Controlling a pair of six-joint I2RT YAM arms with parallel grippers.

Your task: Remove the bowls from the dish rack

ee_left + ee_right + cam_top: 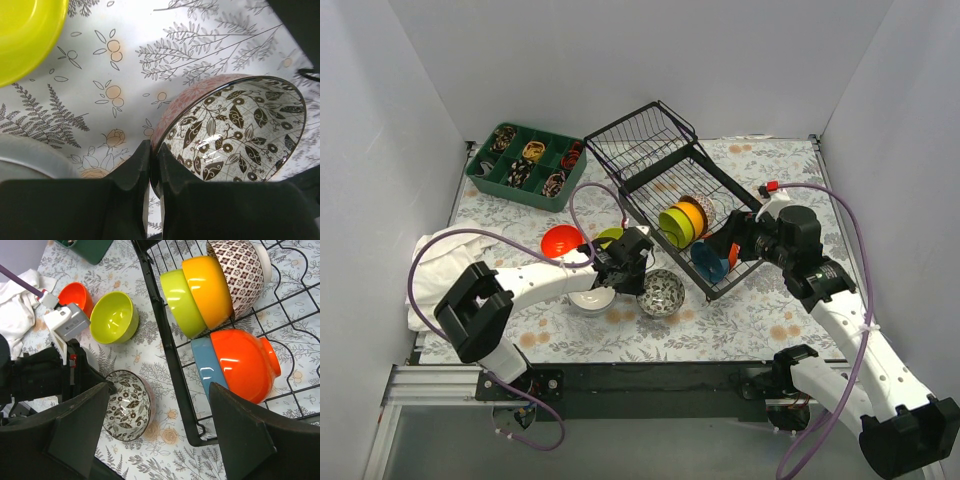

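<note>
Here, left gripper (151, 150) apparently pinches the rim of the patterned bowl (235, 135); right gripper (159, 386) spread over the dish rack (167, 347) edge.

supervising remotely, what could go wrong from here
The left pincer pinches the patterned bowl only by its thin rim; it could slip or bump the white bowl alongside. The open right pincer hangs over the orange bowl nested against the blue bowl in the dish rack; lifting one might drag the other.
</note>
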